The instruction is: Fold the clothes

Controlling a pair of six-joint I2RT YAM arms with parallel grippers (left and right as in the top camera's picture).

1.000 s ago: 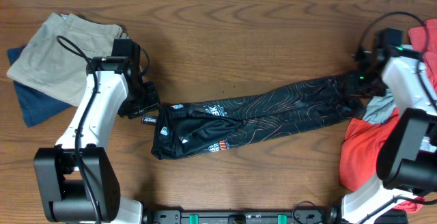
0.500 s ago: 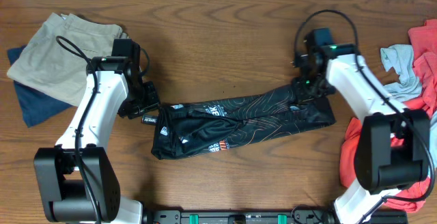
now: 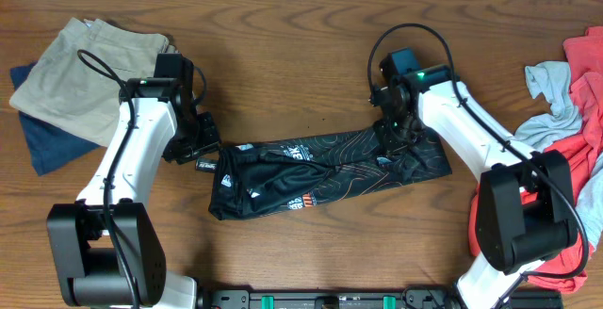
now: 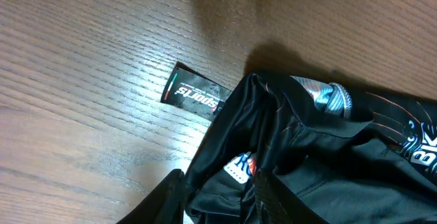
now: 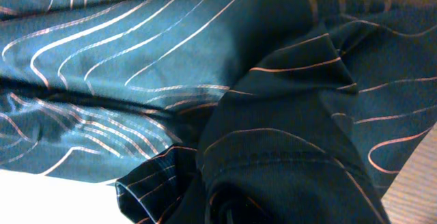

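centrally on the worktop [image 3: 283,55] lies the black t-shirt [image 3: 320,172], bunched into one long band. its left end lies flat beside a black label, near the left jaws, which are part-open above the worktop. the right jaws are closed tight on gathered fabric near the band's right end. the left arm [image 3: 132,158] reaches up from the near edge, and the right arm [image 3: 462,125] bends in from the right, wrist low over the cloth. the band's long axis runs left to right, its right end angled slightly towards the far edge.
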